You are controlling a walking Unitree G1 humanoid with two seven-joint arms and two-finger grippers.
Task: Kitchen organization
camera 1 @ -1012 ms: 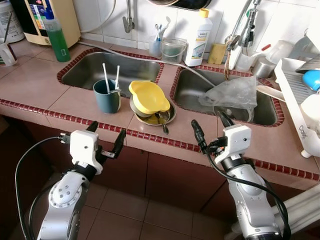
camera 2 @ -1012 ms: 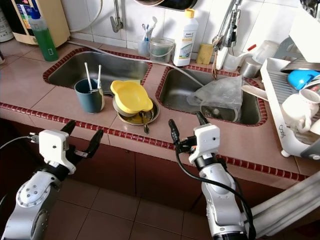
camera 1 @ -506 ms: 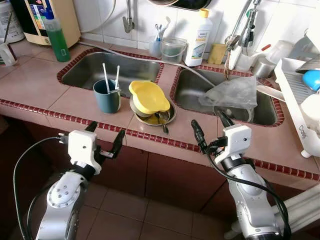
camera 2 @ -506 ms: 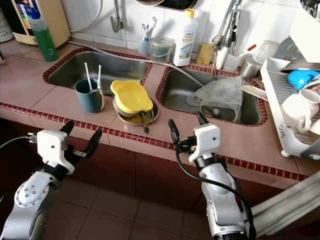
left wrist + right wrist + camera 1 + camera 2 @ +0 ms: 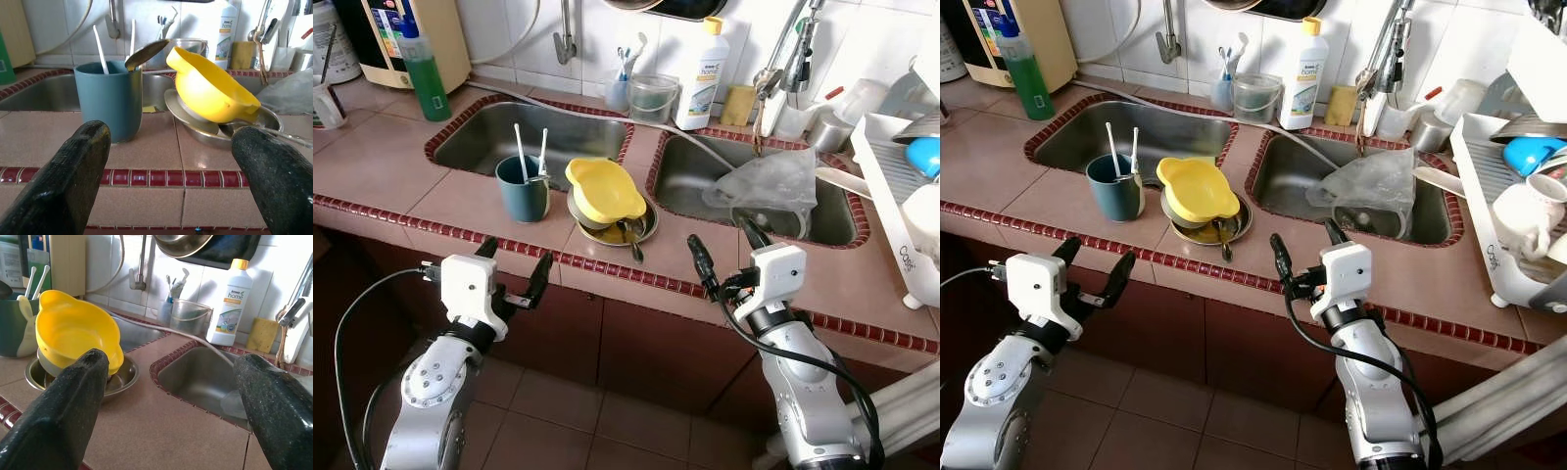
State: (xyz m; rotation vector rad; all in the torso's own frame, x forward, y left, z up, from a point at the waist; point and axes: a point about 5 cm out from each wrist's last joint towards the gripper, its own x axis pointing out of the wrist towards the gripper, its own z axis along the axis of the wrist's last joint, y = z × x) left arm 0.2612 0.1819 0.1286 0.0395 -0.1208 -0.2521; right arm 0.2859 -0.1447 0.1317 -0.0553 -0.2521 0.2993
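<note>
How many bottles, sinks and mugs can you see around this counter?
Bottles: 2, a green and a white.
Sinks: 2, the left and the right.
Mugs: 3, a teal, a white and a patterned white.
Total: 7

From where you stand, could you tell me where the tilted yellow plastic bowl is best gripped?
Grip the yellow plastic bowl by its raised rim on the left, coming from the front with the open left gripper. It sits tilted on stacked metal dishes, so that thin lip is exposed for pinching.
</note>
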